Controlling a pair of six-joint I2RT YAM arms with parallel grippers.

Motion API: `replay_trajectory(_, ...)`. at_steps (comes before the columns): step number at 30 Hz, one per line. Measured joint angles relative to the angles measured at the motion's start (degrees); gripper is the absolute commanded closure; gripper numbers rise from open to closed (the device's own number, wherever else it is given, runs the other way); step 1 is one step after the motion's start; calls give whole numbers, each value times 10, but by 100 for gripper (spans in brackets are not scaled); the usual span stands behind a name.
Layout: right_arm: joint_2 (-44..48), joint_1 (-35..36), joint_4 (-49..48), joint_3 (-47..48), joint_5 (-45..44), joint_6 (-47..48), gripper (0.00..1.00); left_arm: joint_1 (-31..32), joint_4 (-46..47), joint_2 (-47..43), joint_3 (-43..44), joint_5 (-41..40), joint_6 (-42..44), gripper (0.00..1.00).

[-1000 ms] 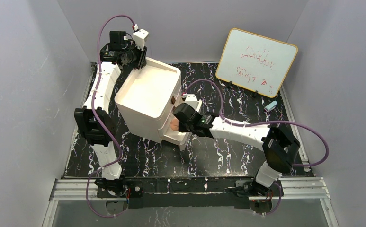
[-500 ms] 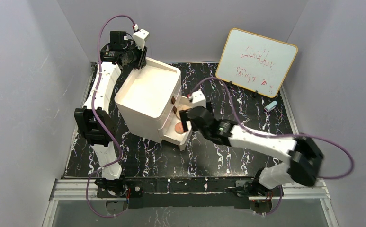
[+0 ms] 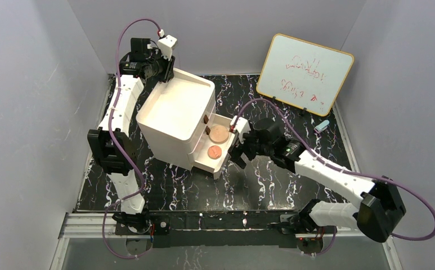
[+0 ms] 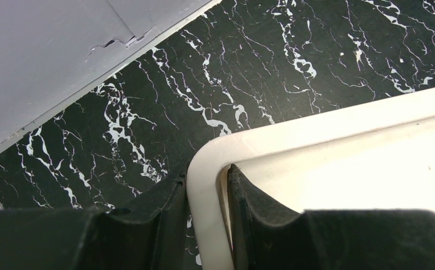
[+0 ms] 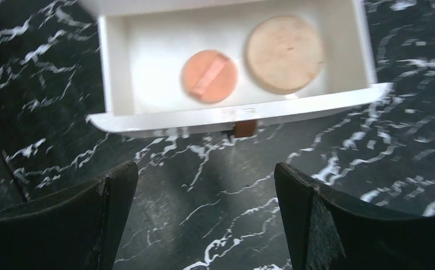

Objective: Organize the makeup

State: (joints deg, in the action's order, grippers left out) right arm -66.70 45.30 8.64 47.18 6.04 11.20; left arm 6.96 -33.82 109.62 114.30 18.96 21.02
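Right arm backed off to 3 o'clock of open white plastic drawer, jaws apart; left jaws clamp white cabinet rim. Skewed push could jam drawer.

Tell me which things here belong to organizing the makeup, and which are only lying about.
Belong to the job:
- larger round disc
- smaller pink disc
- open drawer holding both discs
- white organizer

Lying about:
- whiteboard
- small light-blue cylinder beside it
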Motion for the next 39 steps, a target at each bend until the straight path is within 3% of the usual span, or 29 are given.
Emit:
replay_trajectory(8,-124,-10,47,10,116,52,1,3,16,-10,-17,-8,2,100)
replay_trajectory(19,-231,-13,14,47,119,74,1,5,23,-14,-25,-12,4,100)
replay_trajectory(28,-373,-14,6,189,157,65,2,6,28,-16,-29,-24,5,100)
replay_trajectory(39,-458,22,-40,272,160,29,2,-17,54,-16,-36,-80,28,100)
